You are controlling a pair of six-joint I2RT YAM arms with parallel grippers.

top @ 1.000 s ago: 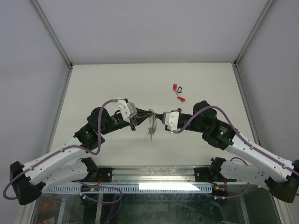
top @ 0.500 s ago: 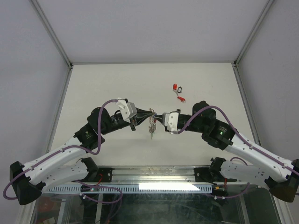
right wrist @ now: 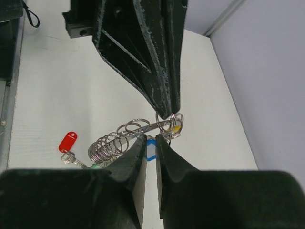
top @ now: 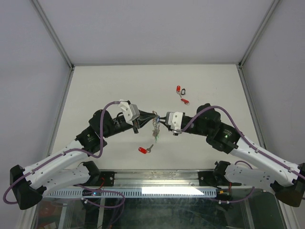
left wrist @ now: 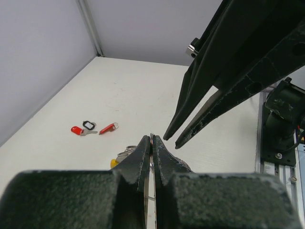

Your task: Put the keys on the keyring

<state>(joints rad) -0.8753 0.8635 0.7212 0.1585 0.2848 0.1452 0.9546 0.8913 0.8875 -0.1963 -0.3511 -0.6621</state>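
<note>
The keyring (right wrist: 125, 135), a bunch of silvery wire loops on a bar with a yellow piece (left wrist: 114, 163), hangs above the table. My left gripper (top: 148, 119) is shut on one thin loop at its end (left wrist: 151, 139). My right gripper (right wrist: 150, 138) faces it from the right, jaws a narrow gap apart with nothing between them. A blue tag (right wrist: 150, 148) shows just beyond its tips, and a green tag (right wrist: 95, 165) hangs at the ring's low end. One of the keys, with a red tag (top: 144, 150), lies on the table below the ring.
Two more tagged keys lie at the back right: a red-and-black pair (top: 180, 89) and a red one (top: 185, 101). Grey walls close in the table on three sides. The arm bases and a metal rail (top: 152, 191) line the near edge.
My right gripper's jaws have parted slightly. The red-tagged key, not visible on the table before, now lies below the ring. The left gripper keeps its hold.
</note>
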